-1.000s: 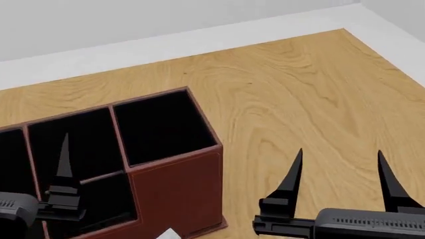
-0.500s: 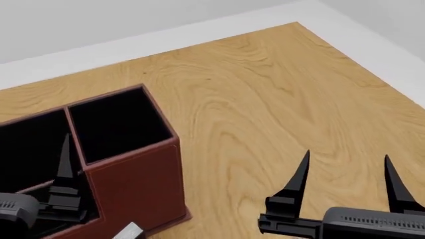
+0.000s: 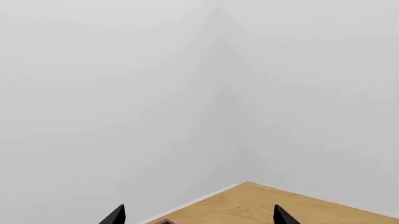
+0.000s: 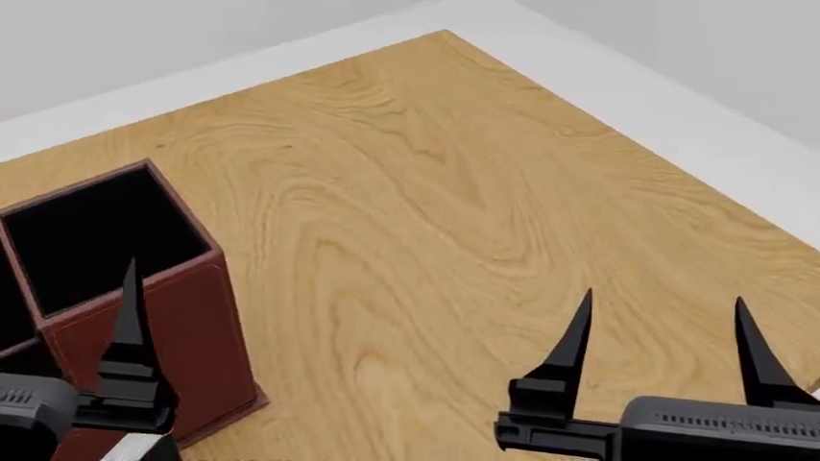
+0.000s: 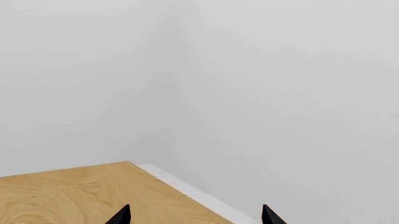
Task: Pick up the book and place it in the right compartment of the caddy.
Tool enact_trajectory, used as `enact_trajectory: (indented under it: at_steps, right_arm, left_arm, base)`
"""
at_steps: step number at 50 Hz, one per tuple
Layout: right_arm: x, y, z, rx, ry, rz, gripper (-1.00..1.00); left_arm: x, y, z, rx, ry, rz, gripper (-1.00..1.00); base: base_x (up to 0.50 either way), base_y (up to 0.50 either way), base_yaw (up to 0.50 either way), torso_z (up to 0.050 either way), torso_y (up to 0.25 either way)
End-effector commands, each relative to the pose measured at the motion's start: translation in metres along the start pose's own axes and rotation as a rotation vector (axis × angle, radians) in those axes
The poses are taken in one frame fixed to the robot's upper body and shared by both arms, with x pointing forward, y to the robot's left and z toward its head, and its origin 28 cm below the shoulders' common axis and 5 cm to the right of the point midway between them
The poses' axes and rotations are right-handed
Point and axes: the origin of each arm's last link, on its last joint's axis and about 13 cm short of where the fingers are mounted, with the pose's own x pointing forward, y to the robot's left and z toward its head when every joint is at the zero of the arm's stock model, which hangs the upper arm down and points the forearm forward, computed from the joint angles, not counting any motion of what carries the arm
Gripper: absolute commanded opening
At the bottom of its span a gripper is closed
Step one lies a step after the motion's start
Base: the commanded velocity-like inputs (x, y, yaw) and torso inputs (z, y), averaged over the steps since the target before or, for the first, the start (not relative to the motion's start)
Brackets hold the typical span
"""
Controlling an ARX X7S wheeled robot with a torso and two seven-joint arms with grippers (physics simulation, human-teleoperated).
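While both arms hang low at the near edge of the head view, the caddy (image 4: pixel 122 307) sits at the left of the wooden tabletop (image 4: pixel 423 211), cut off by the frame so that only its taller end section shows. That section holds the right compartment (image 4: pixel 96 235), a square, black-lined well with reddish-brown walls, and nothing can be seen inside it. The left gripper (image 4: pixel 129 317) is in front of the caddy's near wall in the head view, where only one dark pointed finger shows; the left wrist view shows both tips (image 3: pixel 115 215) set well apart with bare space between them, so its fingers are spread and hold nothing. The right gripper (image 4: pixel 660 331) hovers over bare wood at the lower right, well apart from the caddy, its two black fingers (image 4: pixel 570 341) likewise parted and empty, as the right wrist view also shows. A small pale grey-white corner (image 4: pixel 134 449) peeks in at the bottom edge just beside the caddy's base; too little of it shows to say what it is. As for the book, it cannot be made out with any certainty in these views. Both wrist cameras look mostly at plain grey wall, with only a corner of the tabletop and its white border low in each.
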Motion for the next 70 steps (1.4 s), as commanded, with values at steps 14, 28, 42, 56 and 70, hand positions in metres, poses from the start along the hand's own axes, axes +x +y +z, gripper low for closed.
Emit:
enact_trajectory:
  at_steps: [14, 28, 42, 56, 70]
  right_arm:
    - [-0.0002, -0.0006, 0.002, 0.0, 0.0, -0.012, 1.0]
    - [-0.0001, 0.0005, 0.0036, -0.074, -0.002, -0.024, 1.0]
    - [-0.0001, 0.0013, 0.0031, -0.088, -0.007, -0.026, 1.0]
    - [0.0003, 0.0004, 0.0029, -0.055, -0.009, -0.035, 1.0]
    - [-0.0007, -0.0003, 0.004, -0.019, -0.029, -0.005, 1.0]
  left_arm:
    - [-0.0003, 0.0004, 0.0011, 0.001, -0.002, 0.002, 1.0]
    - [0.0002, 0.001, 0.0013, -0.005, -0.002, 0.003, 1.0]
    - [-0.0002, 0.0011, 0.0025, -0.004, -0.004, 0.003, 1.0]
    - [0.0005, 0.0013, 0.002, -0.003, -0.004, 0.004, 1.0]
    - [0.0001, 0.0011, 0.002, -0.003, -0.003, 0.003, 1.0]
  base:
    - [-0.06, 0.04, -0.5, 0.0, 0.0]
    - [0.15, 0.07, -0.07, 0.0, 0.0]
    - [0.52, 0.21, 0.0, 0.0, 0.0]
    - [0.25, 0.1, 0.0, 0.0, 0.0]
    - [0.12, -0.11, 0.0, 0.0, 0.0]
